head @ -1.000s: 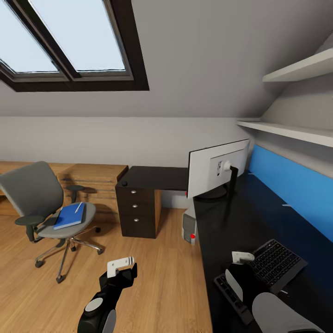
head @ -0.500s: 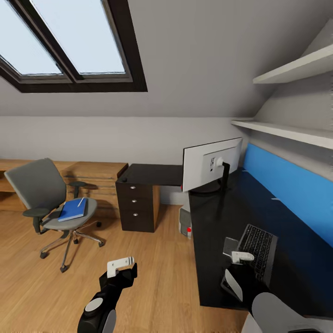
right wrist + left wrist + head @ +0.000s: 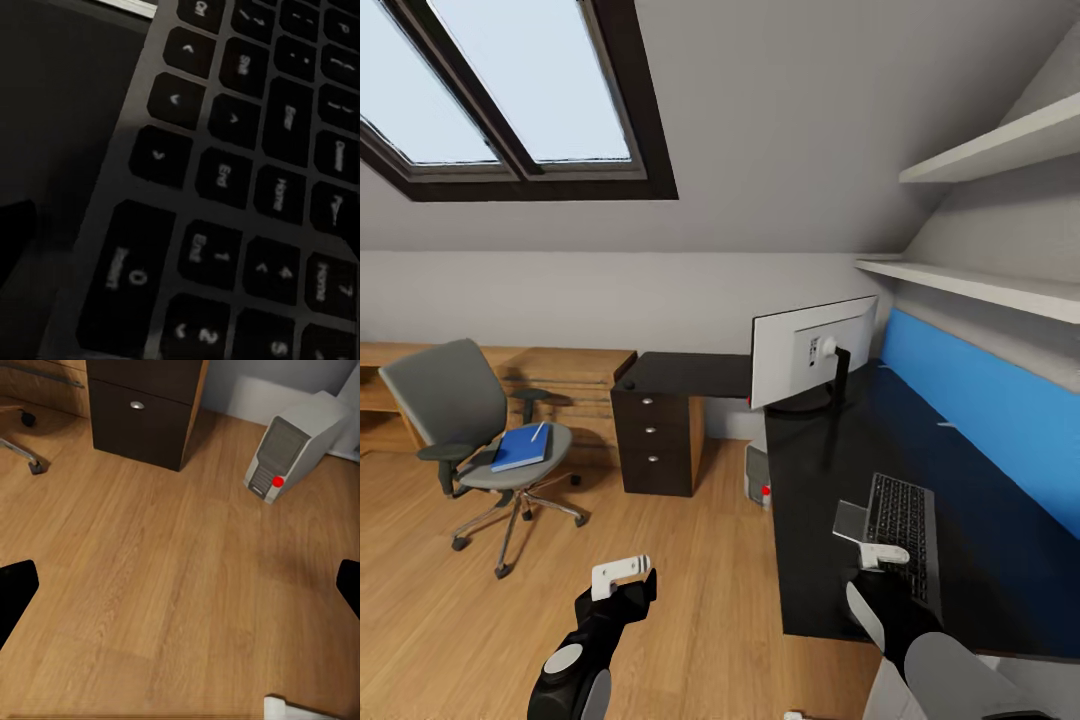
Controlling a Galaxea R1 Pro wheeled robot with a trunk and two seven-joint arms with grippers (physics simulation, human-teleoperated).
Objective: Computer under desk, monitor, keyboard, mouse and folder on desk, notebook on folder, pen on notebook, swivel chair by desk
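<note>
Closest to me, my left gripper [image 3: 622,572] hangs over bare wooden floor [image 3: 690,600], well apart from the desk [image 3: 830,480]; in the left wrist view its dark fingertips [image 3: 15,592] sit at opposite edges with plain boards between them, so it is spread wide and holds nothing. My right gripper [image 3: 883,553] is at the desk's near end, right at the near end of the keyboard [image 3: 901,528]. In the right wrist view the keyboard's keys [image 3: 247,195] are very close, with one dark fingertip [image 3: 11,236] beside its frame, but I cannot tell how wide that claw stands or whether it grips. The keyboard lies flat on the black desktop, lengthwise along it, with a small pale grey flat piece [image 3: 849,520] just beside it on the side away from the blue back panel [image 3: 980,430].

Farther along the desk, the monitor [image 3: 812,350] stands upright on its stand, pale back toward me. Beneath that end of the desk the computer [image 3: 759,482] stands on the floor, a red spot on its front. Beyond it is the desk's black drawer unit [image 3: 657,440]. Well away from the desk, the swivel chair [image 3: 465,430] stands before a light wooden dresser [image 3: 570,385], carrying a blue notebook [image 3: 520,449] with the pen [image 3: 537,432] on top.
</note>
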